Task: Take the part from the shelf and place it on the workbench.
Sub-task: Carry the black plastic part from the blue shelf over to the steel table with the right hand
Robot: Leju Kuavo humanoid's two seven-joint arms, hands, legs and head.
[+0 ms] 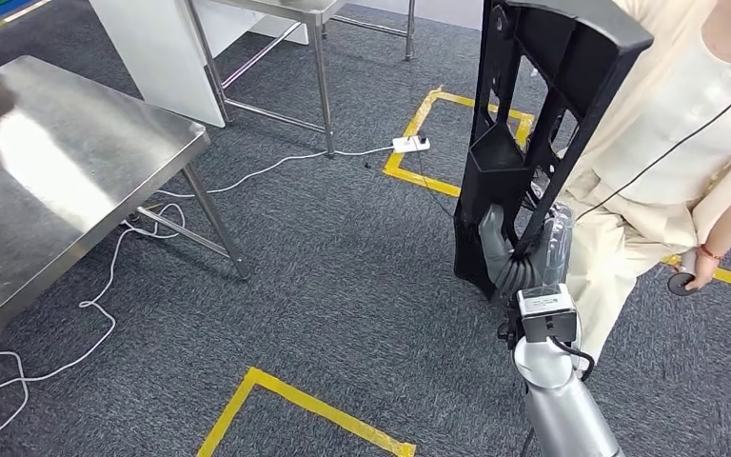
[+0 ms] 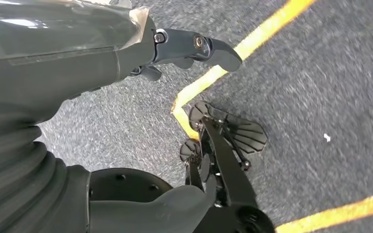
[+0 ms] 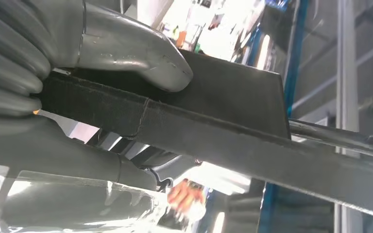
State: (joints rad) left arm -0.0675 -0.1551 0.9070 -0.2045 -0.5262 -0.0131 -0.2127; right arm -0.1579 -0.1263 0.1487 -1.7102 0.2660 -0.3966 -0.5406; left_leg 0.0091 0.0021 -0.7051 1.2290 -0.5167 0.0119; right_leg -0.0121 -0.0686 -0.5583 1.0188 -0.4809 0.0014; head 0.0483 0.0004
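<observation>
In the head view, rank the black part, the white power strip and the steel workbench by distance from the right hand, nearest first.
1. black part: gripped by the right hand, standing upright above it.
2. white power strip: on the carpet, ahead and to the left.
3. steel workbench: far left.

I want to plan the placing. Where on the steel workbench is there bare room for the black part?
The workbench top is bare from its near corner leg towards the picture's left edge; only a blurred brown shape sits at the far left edge. The right hand grips the black part. A person stands close beside it.
</observation>
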